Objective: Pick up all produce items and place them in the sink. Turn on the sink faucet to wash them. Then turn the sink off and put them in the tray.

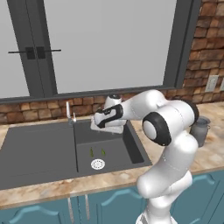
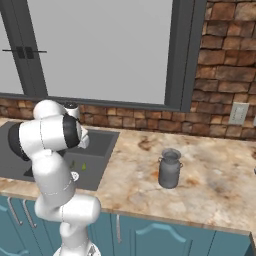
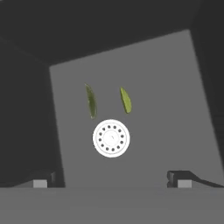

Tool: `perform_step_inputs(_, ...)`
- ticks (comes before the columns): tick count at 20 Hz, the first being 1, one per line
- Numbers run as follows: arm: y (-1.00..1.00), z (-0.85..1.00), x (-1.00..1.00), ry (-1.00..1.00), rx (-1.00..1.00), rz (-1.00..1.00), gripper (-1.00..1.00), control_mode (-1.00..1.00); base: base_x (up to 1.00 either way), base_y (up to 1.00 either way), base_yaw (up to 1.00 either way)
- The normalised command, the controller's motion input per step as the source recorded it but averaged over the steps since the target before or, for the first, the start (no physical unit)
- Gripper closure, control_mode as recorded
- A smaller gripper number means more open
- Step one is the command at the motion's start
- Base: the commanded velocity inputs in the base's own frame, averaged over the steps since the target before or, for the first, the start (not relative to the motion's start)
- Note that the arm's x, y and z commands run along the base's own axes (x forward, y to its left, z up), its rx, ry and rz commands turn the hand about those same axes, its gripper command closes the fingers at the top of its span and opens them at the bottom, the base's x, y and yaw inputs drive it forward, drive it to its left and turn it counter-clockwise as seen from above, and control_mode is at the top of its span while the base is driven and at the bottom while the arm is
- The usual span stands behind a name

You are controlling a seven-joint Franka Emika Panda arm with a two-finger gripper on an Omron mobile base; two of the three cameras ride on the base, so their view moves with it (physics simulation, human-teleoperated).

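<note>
Gripper (image 3: 112, 181) spread wide and empty, poised above the sink (image 1: 39, 148) basin, two green produce items (image 3: 90, 100) lying side by side on basin floor at 12 o'clock of the white drain (image 3: 111, 138), faucet (image 1: 68, 112) upright at sink's rear rim

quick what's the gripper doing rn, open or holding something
Gripper: open, holding nothing, above the sink basin with both produce items lying by the drain.

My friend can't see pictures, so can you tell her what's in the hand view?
Two small green produce pieces lie side by side on the flat floor of a dark grey sink, just above its round white drain. The robot's open hand hangs above them, holding nothing.
</note>
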Motion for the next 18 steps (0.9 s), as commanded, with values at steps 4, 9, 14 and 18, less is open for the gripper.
perform_step_inputs(4,0.07,-0.16,0.02,0.12,-0.07,0.00,-1.00,-1.00,0.00,0.00,0.00)
perform_step_inputs(9,0.16,-0.16,0.24,0.18,-0.07,0.00,-1.00,-1.00,0.00,0.00,0.00)
perform_step_inputs(14,0.19,-0.27,0.36,0.23,-0.04,0.00,-1.00,-1.00,0.00,0.00,0.00)
perform_step_inputs(18,0.19,-0.34,0.33,0.19,-0.03,0.00,-1.00,-1.00,0.00,0.00,0.00)
